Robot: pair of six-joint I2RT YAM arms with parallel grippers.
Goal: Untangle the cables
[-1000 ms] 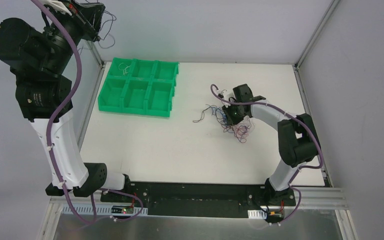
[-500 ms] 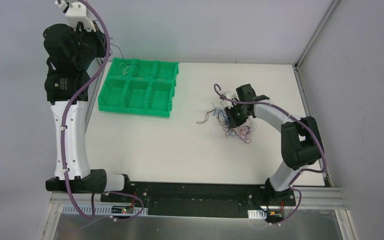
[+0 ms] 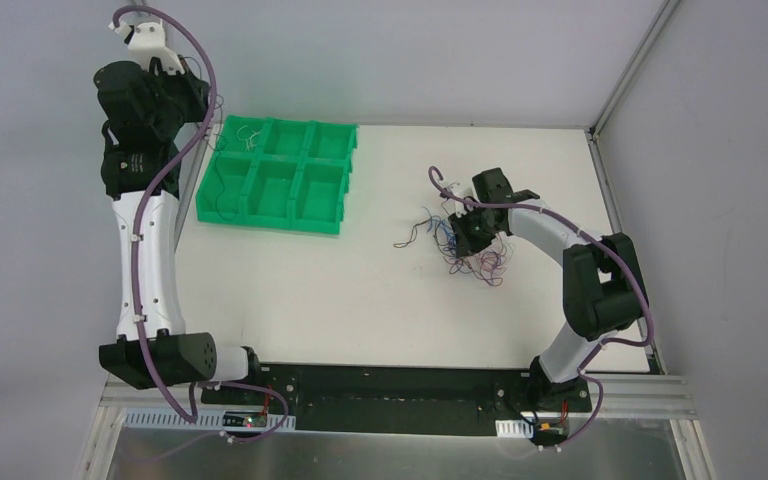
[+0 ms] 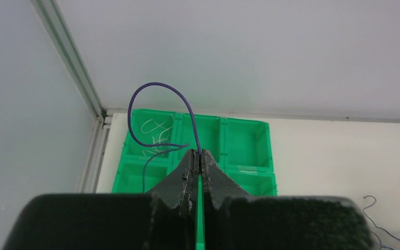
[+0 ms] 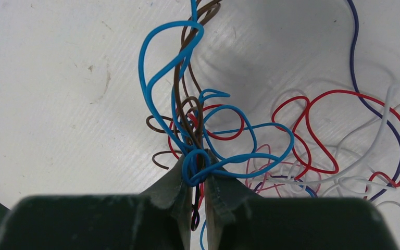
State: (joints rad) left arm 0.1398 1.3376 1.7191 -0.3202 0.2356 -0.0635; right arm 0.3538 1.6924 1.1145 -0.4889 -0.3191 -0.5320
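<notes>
The cables (image 3: 478, 258) lie as a tangle of blue, red, brown, white and purple wires on the white table (image 3: 360, 290), right of centre. My right gripper (image 3: 457, 232) sits low on the tangle. In the right wrist view it (image 5: 199, 167) is shut on a knot of blue cable (image 5: 162, 62) and dark strands. My left gripper (image 3: 203, 108) hangs above the back-left corner of the green bin tray (image 3: 322, 215). It (image 4: 198, 155) is shut on one purple cable (image 4: 153, 86), which loops upward and trails down over the tray.
The green tray (image 4: 246, 165) has six compartments; white wires (image 4: 155, 130) lie in its back-left one. An aluminium frame post (image 4: 73, 57) and grey walls close off the left and back. The right wall rail (image 3: 620, 200) runs beside the right arm.
My left arm has come down from high at the back left toward the green tray, carrying the purple cable. The right gripper and the tangle have shifted only slightly.
</notes>
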